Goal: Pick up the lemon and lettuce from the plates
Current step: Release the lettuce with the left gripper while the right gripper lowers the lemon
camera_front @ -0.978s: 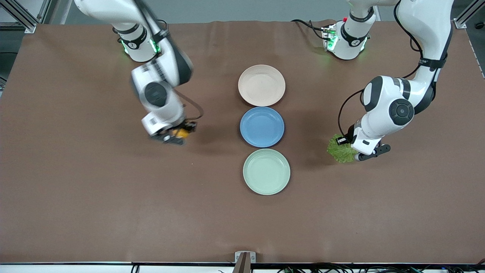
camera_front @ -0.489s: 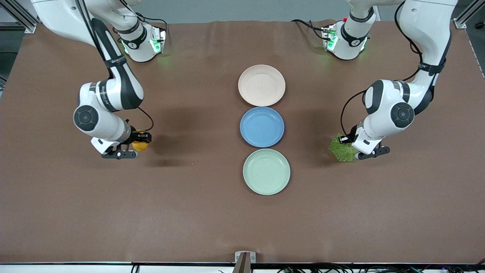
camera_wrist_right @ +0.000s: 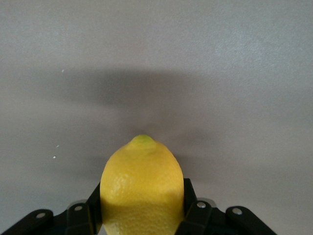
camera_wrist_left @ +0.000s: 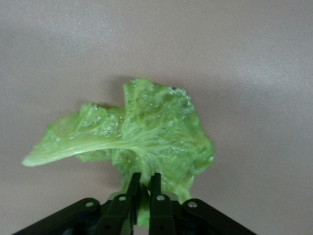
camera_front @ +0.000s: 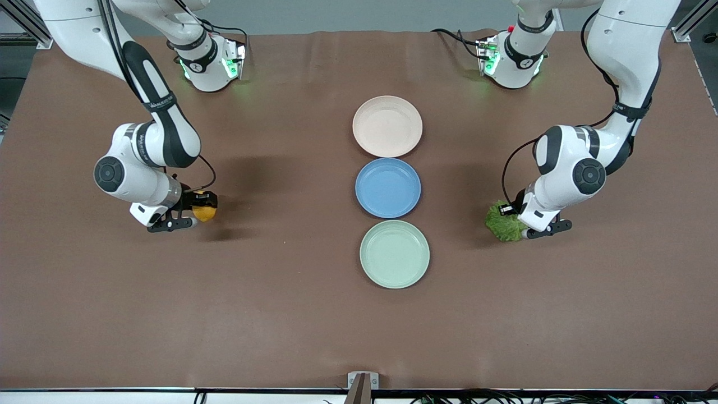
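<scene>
Lemon: I see the lemon (camera_wrist_right: pixel 142 188) wedged between the right gripper's (camera_front: pixel 197 210) fingers (camera_wrist_right: pixel 191 215), its nippled tip pointing out past them, over bare desk (camera_front: pixel 280 314) toward the right arm's end.
Lettuce: the lettuce (camera_wrist_left: pixel 134 142) sits pinched at its lower edge between the left gripper's (camera_wrist_left: pixel 145 188) fingers (camera_wrist_left: pixel 155 198); the leaf fans out from them, pale stem running sideways, low over the desk toward the left arm's end. I cannot tell whether it touches the surface.
Right fingers: clenched on the lemon, one on each flank.
Left fingers: nearly together, grasping the thin leaf edge.
Plates: I see the beige-pink plate (camera_front: pixel 387 126) and the mint green plate (camera_front: pixel 394 254) in a row down the desk's middle with a blue plate (camera_front: pixel 387 187) between them; the beige-pink one lies farthest from the front camera, the mint one nearest. Both grippers are well apart from the row.
</scene>
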